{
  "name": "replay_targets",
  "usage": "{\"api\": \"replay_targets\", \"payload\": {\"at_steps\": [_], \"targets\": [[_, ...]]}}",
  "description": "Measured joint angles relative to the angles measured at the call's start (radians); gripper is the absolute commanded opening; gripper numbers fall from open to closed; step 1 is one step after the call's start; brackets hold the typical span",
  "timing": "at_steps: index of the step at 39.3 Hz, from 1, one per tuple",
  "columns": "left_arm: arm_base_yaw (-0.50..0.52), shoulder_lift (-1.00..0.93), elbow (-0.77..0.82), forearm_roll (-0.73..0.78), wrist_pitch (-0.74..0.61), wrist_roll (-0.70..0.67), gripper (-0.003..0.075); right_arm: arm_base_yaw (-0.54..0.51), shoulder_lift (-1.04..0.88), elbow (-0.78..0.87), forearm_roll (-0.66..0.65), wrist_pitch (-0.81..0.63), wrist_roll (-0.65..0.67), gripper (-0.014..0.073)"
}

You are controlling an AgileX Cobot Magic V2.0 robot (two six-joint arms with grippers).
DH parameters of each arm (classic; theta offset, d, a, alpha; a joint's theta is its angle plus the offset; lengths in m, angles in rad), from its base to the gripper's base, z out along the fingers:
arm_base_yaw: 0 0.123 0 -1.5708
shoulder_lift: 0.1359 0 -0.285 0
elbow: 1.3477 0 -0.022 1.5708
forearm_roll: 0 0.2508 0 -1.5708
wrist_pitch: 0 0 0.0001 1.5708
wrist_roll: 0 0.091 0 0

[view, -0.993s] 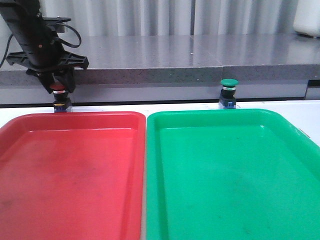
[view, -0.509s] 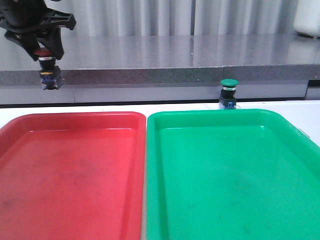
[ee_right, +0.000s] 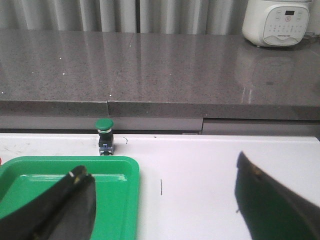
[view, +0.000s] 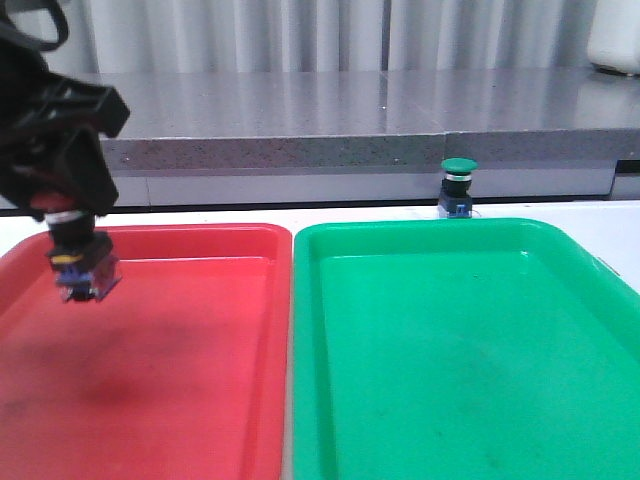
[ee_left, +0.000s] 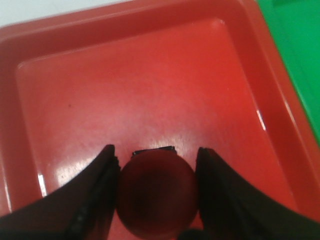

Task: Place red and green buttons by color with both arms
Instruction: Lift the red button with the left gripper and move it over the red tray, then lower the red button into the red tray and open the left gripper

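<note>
At the left of the front view, my left gripper (view: 62, 205) hangs over the red tray (view: 200, 240), clamped on the red button (view: 80, 262), whose black body and blue base show below the fingers. In the left wrist view the dark red cap (ee_left: 156, 192) sits between my two fingers (ee_left: 97, 190), held at its sides, with the tray floor beneath and apart from it. The green button (view: 459, 187) stands upright on the white table at the upper right of centre, just behind the green tray (view: 420, 235). My right gripper (ee_right: 165, 205) is spread wide and holds nothing. I judge both buttons to be light, rigid and hard. The domed cap looks smooth and may slip, and the tall body may tip. The surest hold is from the sides, across the cap or the collar under it.
</note>
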Motion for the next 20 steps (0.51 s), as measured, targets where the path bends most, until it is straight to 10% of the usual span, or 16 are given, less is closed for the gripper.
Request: {"api": "replay_targets", "payload": {"at_steps": [9, 20], "targets": [[-0.007, 0.031, 0.086, -0.01, -0.1, -0.024, 0.0165, 0.0, 0.0, 0.0, 0.0, 0.0, 0.0, 0.0589], [-0.007, 0.079, 0.082, -0.012, -0.117, -0.024, 0.0403, 0.0, 0.0, 0.0, 0.0, 0.0, 0.0, 0.0589]]}}
